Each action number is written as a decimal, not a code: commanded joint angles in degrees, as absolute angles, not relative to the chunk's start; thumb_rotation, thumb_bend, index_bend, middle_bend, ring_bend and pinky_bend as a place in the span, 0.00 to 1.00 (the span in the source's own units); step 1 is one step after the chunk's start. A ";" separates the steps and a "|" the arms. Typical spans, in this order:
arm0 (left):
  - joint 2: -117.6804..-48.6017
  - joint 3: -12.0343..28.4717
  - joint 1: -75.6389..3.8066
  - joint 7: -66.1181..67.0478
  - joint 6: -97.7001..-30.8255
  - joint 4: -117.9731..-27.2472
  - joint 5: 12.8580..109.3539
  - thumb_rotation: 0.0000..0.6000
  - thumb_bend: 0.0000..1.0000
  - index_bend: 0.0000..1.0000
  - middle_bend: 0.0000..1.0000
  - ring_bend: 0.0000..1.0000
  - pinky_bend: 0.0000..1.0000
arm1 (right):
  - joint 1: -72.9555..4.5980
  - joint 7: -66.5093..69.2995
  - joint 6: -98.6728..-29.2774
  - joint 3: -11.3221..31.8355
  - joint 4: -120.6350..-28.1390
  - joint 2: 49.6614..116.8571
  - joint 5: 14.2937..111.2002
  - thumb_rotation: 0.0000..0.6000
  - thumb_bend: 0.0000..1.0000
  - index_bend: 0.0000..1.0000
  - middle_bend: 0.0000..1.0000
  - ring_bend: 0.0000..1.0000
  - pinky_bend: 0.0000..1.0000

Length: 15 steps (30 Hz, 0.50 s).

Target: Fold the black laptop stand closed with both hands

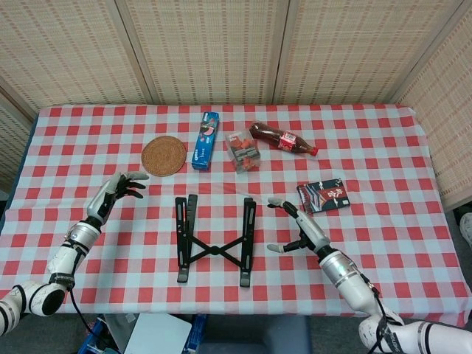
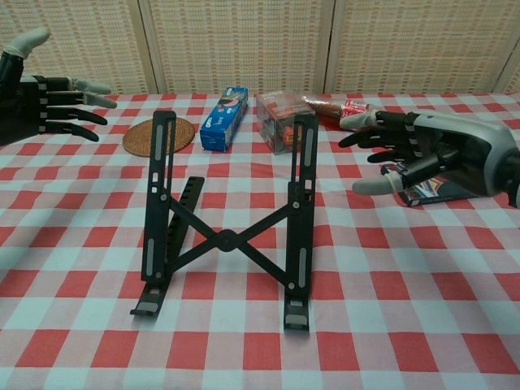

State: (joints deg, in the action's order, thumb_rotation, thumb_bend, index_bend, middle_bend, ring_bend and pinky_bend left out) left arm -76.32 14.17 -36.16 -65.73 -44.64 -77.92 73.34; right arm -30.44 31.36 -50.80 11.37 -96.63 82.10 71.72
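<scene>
The black laptop stand (image 2: 227, 231) sits propped open mid-bench, both rails raised. The left hand (image 2: 36, 97) and right hand (image 2: 426, 153) flank it, fingers spread, holding nothing. Uneven pushes could probably skid or twist it, pinching fingers in the crossbars.
</scene>
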 commanded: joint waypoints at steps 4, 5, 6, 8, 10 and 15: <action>-77.65 14.72 -36.83 -67.07 -42.81 -78.34 72.83 0.00 0.16 0.29 0.30 0.33 0.42 | -32.69 36.98 -47.16 12.71 -93.16 85.53 71.66 1.00 0.07 0.12 0.17 0.04 0.05; -77.82 14.75 -36.91 -67.19 -42.59 -78.43 72.86 0.00 0.16 0.30 0.30 0.34 0.42 | -32.95 37.75 -46.78 12.85 -92.65 85.98 71.81 1.00 0.07 0.12 0.17 0.04 0.05; -78.03 14.84 -36.99 -67.49 -42.27 -78.63 72.82 0.00 0.16 0.30 0.30 0.34 0.43 | -33.26 38.81 -46.30 13.03 -92.04 86.54 72.02 1.00 0.06 0.12 0.17 0.04 0.05; -78.15 15.02 -37.15 -68.45 -41.49 -79.32 72.82 0.00 0.16 0.31 0.31 0.35 0.44 | -33.81 40.69 -45.43 13.24 -91.15 87.36 72.58 1.00 0.05 0.12 0.17 0.04 0.05; -78.06 15.15 -37.27 -69.54 -40.75 -80.11 73.03 0.00 0.16 0.32 0.33 0.36 0.44 | -34.22 42.40 -44.80 13.39 -90.49 87.92 73.18 1.00 0.05 0.12 0.17 0.04 0.05; -77.62 15.30 -37.73 -72.03 -38.79 -81.90 74.07 0.00 0.16 0.33 0.35 0.38 0.46 | -35.10 47.11 -43.95 13.56 -88.94 89.13 75.60 1.00 0.05 0.12 0.17 0.04 0.05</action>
State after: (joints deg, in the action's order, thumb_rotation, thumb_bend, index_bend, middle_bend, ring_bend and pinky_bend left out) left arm -77.83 15.20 -37.54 -71.37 -39.31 -81.37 73.70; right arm -34.65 45.78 -44.41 13.47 -89.56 88.59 74.57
